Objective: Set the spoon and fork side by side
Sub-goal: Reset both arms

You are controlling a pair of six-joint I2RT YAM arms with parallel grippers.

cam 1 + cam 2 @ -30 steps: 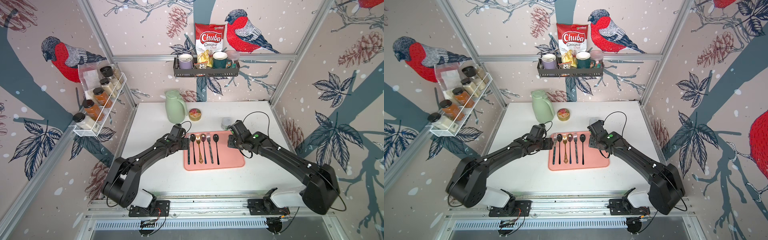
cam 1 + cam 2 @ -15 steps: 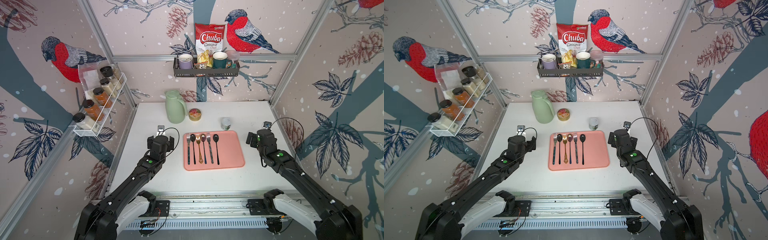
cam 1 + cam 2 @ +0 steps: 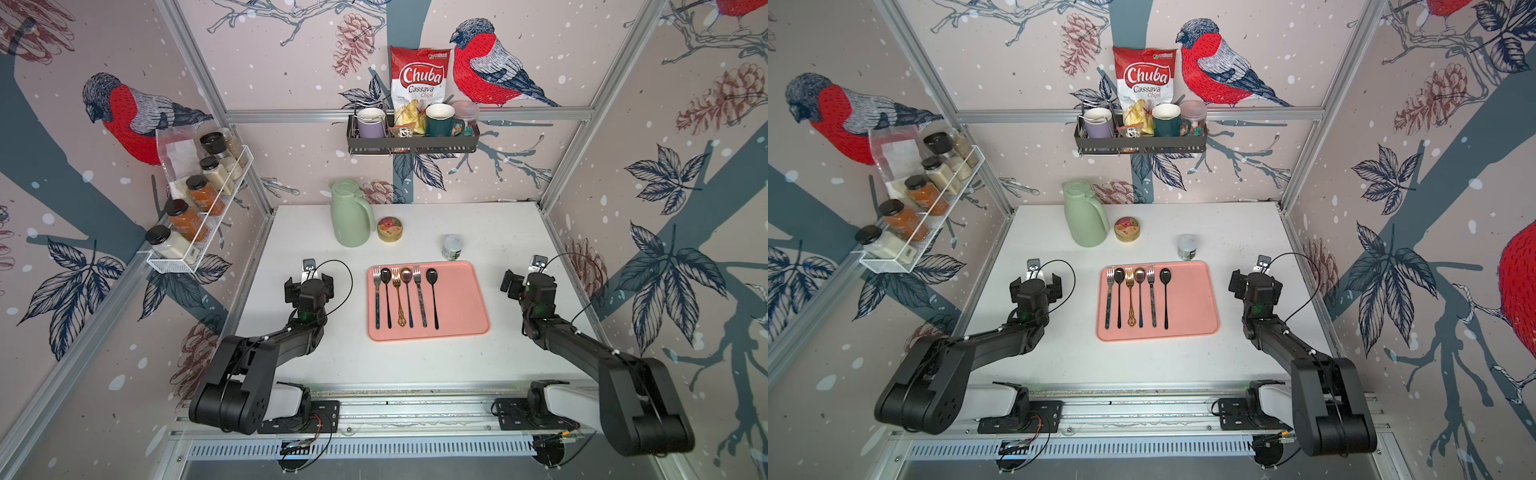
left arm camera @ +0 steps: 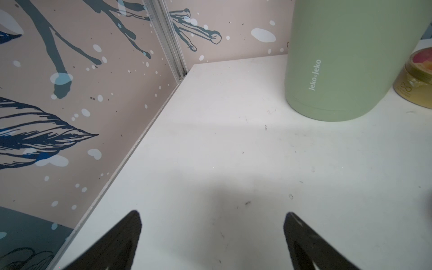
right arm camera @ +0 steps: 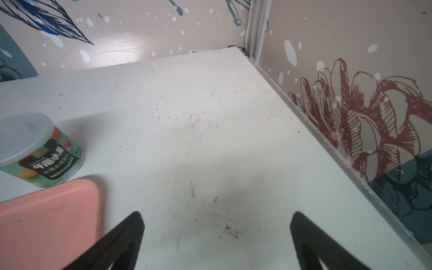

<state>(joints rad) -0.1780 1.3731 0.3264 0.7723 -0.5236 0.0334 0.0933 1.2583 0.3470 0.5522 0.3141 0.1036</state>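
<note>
We see our left gripper [image 4: 211, 216] and right gripper [image 5: 216, 216] wide open and holding nothing, one at each side of the pink tray [image 3: 461, 299]. On the tray, forks [image 3: 377, 299] and spoons [image 3: 387, 301] lie side by side in one row.

Both arms have pulled back from the far edge of the pink tray [image 3: 459, 299]. The left tool [image 4: 211, 217] now hangs over the bare desk [image 4: 233, 152] well left of the tray, and the right tool [image 5: 216, 217] well right of it. Both have opened wider.
</note>
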